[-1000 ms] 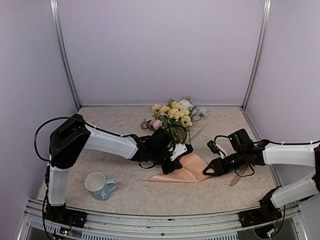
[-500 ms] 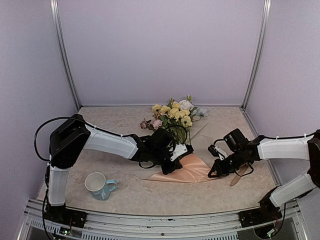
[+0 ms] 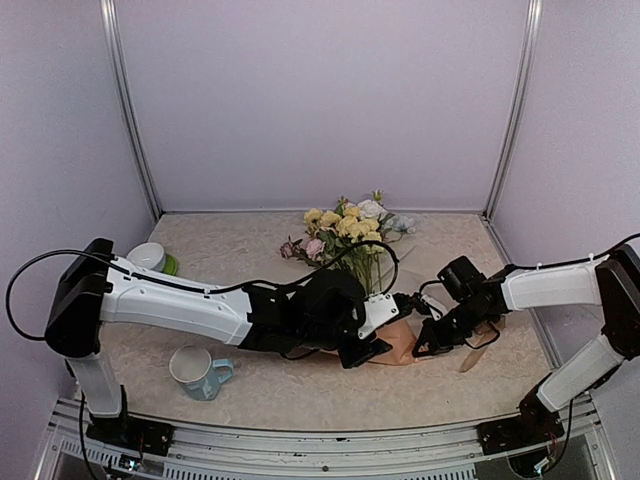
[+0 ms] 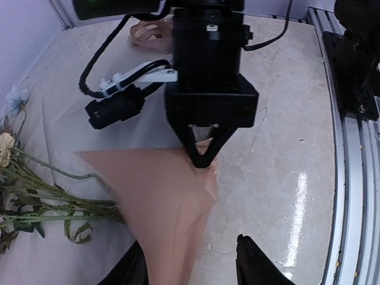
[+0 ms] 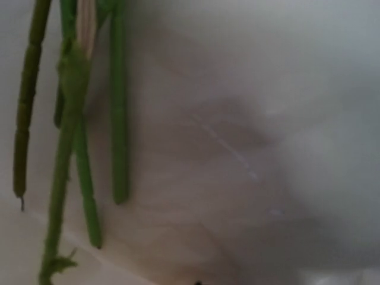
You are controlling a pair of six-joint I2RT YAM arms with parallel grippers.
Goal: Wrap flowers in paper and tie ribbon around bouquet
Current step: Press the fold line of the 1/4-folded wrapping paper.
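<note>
Wrapping under way, paper [image 4: 172, 196] half folded near the middle of the surface [image 3: 300, 395]
Right pincer [image 4: 202, 161] pinches a paper corner; left pincer [image 4: 190, 261] stands wide astride the fold. Flowers [image 3: 350, 228] lie toward the far edge, stems on the sheet. Next, likely: draw that corner across the stems

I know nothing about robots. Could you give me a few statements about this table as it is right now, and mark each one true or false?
1. The right pincer pinches a corner of the peach-pink wrapping paper sheet. True.
2. The pale blue ceramic mug lies on its side. False: it stands upright.
3. The left pincer is clamped shut. False: its fingers stand apart, with the paper between them.
4. The bunch of yellow, white and pink artificial flowers has its blooms toward the far side of the table. True.
5. The tan satin ribbon is tied round the flower stems. False: it lies loose, apart from them.
</note>
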